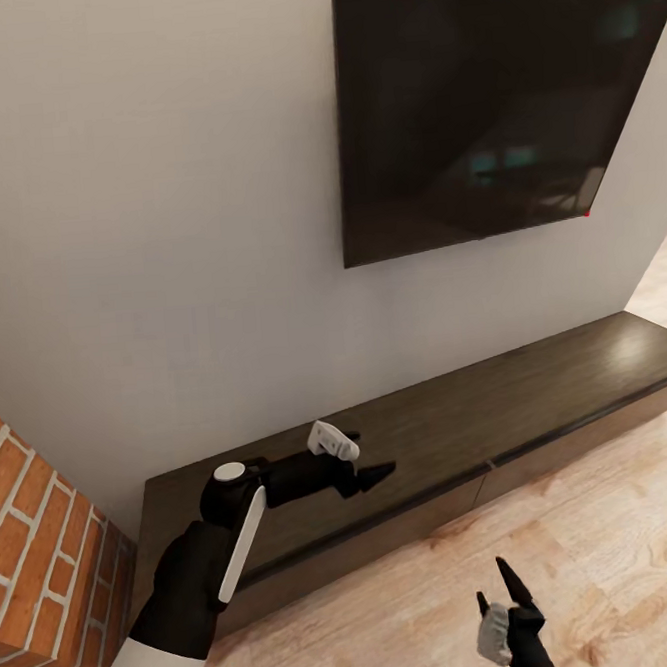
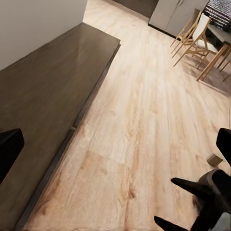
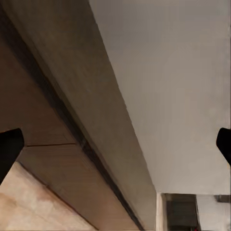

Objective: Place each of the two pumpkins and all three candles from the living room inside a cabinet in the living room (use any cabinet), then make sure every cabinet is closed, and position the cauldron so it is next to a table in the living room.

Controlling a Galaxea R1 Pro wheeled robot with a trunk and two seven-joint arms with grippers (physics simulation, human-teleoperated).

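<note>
The cabinet (image 1: 538, 378) is the long, low dark-brown unit under the wall; its flat fronts sit flush and shut. My left gripper (image 1: 373, 474) hovers over the left part of its top, open and empty. In the left wrist view the left gripper (image 2: 115, 149) has its fingertips (image 2: 9, 149) far apart, with the cabinet (image 2: 43, 82) top beside them. My right gripper (image 1: 494, 582) stands open over the floor in front of the cabinet, fingers up, also as the right gripper (image 2: 168, 201). The right wrist view faces the cabinet (image 3: 48, 159) front. The pumpkins, candles and cauldron are not clearly in view.
A dark TV (image 1: 497, 110) hangs on the wall above the cabinet. A brick fireplace corner (image 1: 40, 557) stands at the left. Light wood floor (image 1: 593, 574) stretches ahead. Wooden chairs (image 2: 195, 41) and a table stand far off. A small beige object (image 2: 214, 159) lies on the floor.
</note>
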